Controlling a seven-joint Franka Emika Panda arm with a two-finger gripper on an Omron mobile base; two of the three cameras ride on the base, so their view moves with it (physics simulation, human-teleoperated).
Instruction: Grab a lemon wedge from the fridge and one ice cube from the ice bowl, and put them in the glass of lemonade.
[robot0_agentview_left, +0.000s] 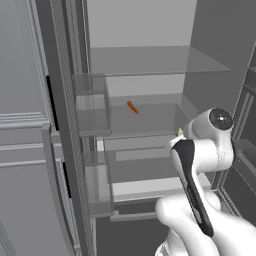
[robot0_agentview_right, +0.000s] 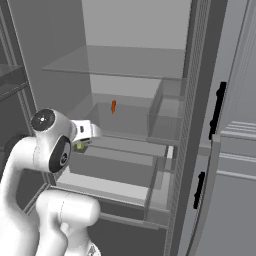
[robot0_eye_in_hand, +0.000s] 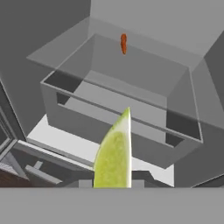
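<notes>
1. Left base view: the fridge (robot0_agentview_left: 150, 60) stands open, its clear shelves and drawers bare apart from a thin orange-red stick (robot0_agentview_left: 132, 107) lying on the middle shelf, at about 10 o'clock from the robot's wrist. The arm reaches in from the lower right, and a speck of yellow-green, the lemon wedge (robot0_agentview_left: 180, 132), peeks out at 9 o'clock from the wrist, in front of the middle shelf's edge. The fingers are hidden behind the wrist here, so their spread cannot be told from this side.

2. Right base view: the same open fridge, seen from the other side. The wedge (robot0_agentview_right: 80, 146) sits just under the hand, at about 4 o'clock from the round wrist joint, and the orange-red stick (robot0_agentview_right: 113, 106) is at 1 o'clock from the wedge, well apart. The gripper (robot0_agentview_right: 83, 142) is mostly masked by the hand.

3. Hand view: the wedge (robot0_eye_in_hand: 114, 153) rises large from the bottom centre, right where the fingertips would be, so it reads as pinched between narrowly set fingers (the tips themselves are covered by it). The stick (robot0_eye_in_hand: 124, 43) is at 12 o'clock, far behind on the shelf above a clear drawer (robot0_eye_in_hand: 131, 131).

4. Progress, as a judgement: the lemon pick-up looks done, with the hand just in front of the fridge shelves. Left to do: carry the wedge out to the glass, drop it in, then fetch one ice cube and add that too.
</notes>
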